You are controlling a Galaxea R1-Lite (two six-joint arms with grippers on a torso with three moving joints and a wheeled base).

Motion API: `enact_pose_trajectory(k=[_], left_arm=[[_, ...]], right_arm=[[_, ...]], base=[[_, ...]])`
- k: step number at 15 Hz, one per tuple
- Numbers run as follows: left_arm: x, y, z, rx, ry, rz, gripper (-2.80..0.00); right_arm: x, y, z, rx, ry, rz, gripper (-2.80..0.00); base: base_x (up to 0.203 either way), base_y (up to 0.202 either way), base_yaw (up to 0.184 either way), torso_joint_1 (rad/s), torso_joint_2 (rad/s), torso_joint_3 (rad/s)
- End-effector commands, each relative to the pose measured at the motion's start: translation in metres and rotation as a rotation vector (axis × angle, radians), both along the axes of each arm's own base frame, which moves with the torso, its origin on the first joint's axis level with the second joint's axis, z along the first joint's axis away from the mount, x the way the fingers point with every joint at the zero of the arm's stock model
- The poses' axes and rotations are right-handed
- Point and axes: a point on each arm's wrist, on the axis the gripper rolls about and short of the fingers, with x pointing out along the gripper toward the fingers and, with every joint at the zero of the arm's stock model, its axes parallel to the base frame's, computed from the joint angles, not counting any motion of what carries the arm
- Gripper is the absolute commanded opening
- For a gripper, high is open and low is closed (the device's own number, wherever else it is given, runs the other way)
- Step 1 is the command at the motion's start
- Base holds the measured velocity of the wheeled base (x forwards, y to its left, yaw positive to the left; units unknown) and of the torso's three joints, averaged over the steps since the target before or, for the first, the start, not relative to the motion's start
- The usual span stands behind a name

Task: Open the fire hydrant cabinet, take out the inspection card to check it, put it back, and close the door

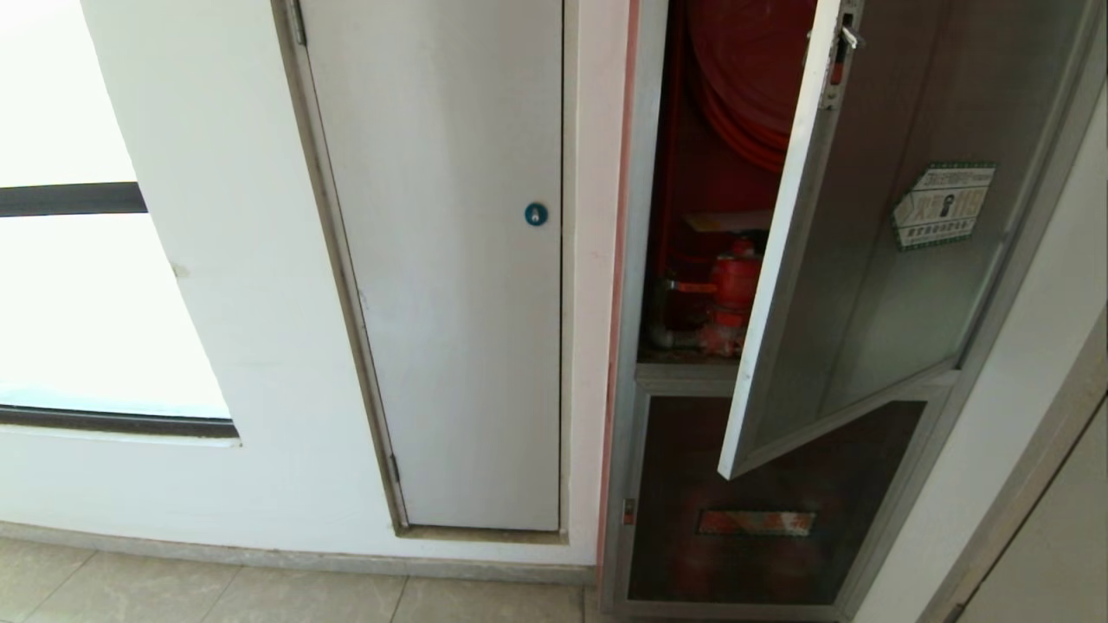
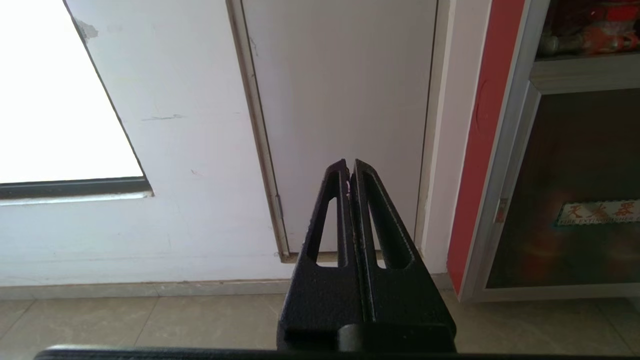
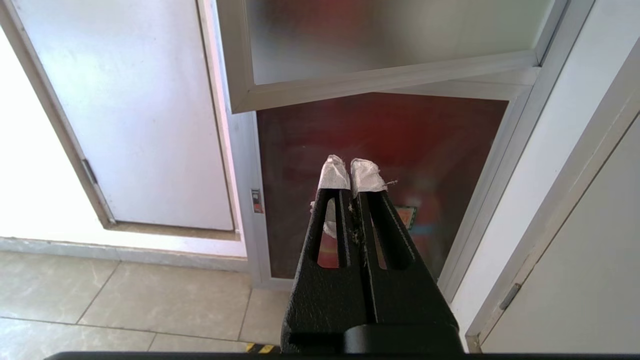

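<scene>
Right wrist view: door [image 3: 390, 45] beyond hand [image 3: 350, 172].

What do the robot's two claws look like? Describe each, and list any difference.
Both are matte black and textured, with two tapering fingers, each pierced by a long slot. The left claw has bare black tips; the right claw has white tape wrapped around its fingertips.

Lighting: strong daylight from the window [image 1: 78, 303], blown out to plain white in head and left wrist views. Walls evenly lit, shadows soft. Red cabinet interior [image 1: 692, 173] dim. Tinted glass of the door [image 1: 900, 242] carries hazy pale reflections. Straight edges bow near head-view borders.
</scene>
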Motion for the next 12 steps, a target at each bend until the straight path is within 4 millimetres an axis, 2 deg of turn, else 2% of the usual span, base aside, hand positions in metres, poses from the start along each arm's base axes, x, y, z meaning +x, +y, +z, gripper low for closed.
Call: enact_pose_trajectory(k=[1, 12], left_arm=[[0.0023, 0.0, -0.0076, 0.001, 0.028, 0.0, -2.8], [0.0023, 0.0, -0.0076, 0.001, 0.028, 0.0, -2.8]], right_arm=[[0.0002, 0.0, -0.0003, 0.0, 0.002, 0.001, -2.8], [0.0001, 0.0, 0.0, 0.029, 0.002, -0.001, -2.8]], base=[[0.0, 0.0, 0.0, 0.0, 0.0, 0.0], [0.0, 0.0, 0.0, 0.0, 0.0, 0.0]])
